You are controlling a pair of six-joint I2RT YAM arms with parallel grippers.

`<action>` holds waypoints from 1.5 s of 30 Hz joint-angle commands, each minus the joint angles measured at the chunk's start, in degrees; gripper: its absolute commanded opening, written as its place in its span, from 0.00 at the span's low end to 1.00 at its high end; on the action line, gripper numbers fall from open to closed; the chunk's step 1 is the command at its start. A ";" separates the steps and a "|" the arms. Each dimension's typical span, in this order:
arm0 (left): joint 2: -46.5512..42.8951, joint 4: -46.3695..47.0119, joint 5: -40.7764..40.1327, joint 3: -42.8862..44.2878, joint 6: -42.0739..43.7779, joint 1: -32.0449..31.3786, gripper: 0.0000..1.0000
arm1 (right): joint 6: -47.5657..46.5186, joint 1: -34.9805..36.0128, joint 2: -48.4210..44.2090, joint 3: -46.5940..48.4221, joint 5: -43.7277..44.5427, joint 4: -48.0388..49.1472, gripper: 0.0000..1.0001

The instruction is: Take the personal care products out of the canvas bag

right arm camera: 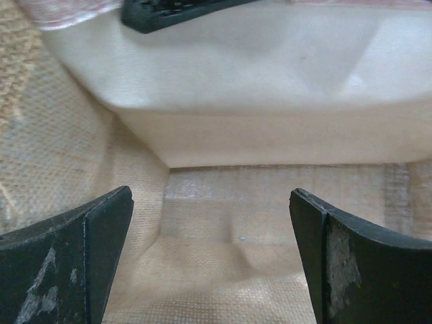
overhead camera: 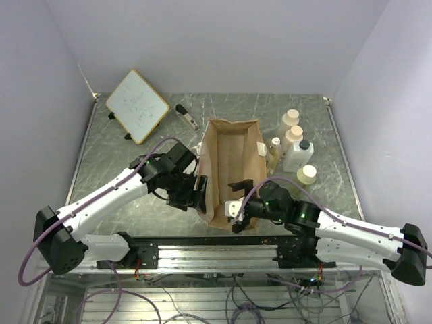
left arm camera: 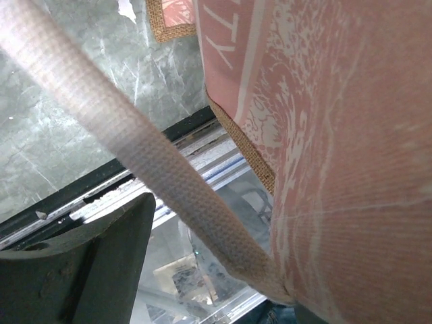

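Observation:
The canvas bag (overhead camera: 229, 162) lies in the middle of the table, its mouth facing up. Several personal care bottles stand on the table to its right: two cream ones with beige caps (overhead camera: 291, 121), a white black-capped one (overhead camera: 298, 156), a small yellowish one (overhead camera: 275, 150) and a low beige-capped one (overhead camera: 307, 174). My right gripper (overhead camera: 236, 206) is open inside the bag's mouth; the right wrist view (right arm camera: 212, 256) shows only bare woven lining between the jaws. My left gripper (overhead camera: 197, 192) is at the bag's left near edge, open, with the cream strap (left arm camera: 135, 142) crossing between the jaws; its right finger is hidden by the bag wall (left arm camera: 337, 135).
A wood-framed whiteboard (overhead camera: 137, 105) leans at the back left, with a small black-and-silver tool (overhead camera: 187, 116) beside it. The black rail (overhead camera: 216, 244) runs along the table's near edge, just in front of the bag. The walls close in on both sides.

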 commanded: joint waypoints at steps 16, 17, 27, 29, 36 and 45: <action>4.15 -5.59 -25.78 36.66 4.11 2.13 0.99 | 38.76 -7.36 16.77 40.56 50.98 -6.00 1.00; 3.62 -5.30 -26.66 37.58 4.03 2.75 0.99 | 40.49 -7.37 17.84 44.09 52.01 -9.50 1.00; 5.80 -9.32 -40.32 63.59 10.64 4.91 0.99 | 50.20 -7.30 13.44 62.57 57.92 -20.37 1.00; 5.19 -8.91 -42.88 66.76 11.64 4.95 0.99 | 50.08 -7.32 11.48 62.75 59.19 -19.36 1.00; -0.96 -4.73 -47.60 62.88 12.59 4.87 0.99 | 51.04 -7.37 13.53 67.79 69.15 -23.53 1.00; -1.38 -4.65 -48.85 63.69 13.82 4.87 0.99 | 48.72 -7.30 18.36 71.80 72.37 -22.35 1.00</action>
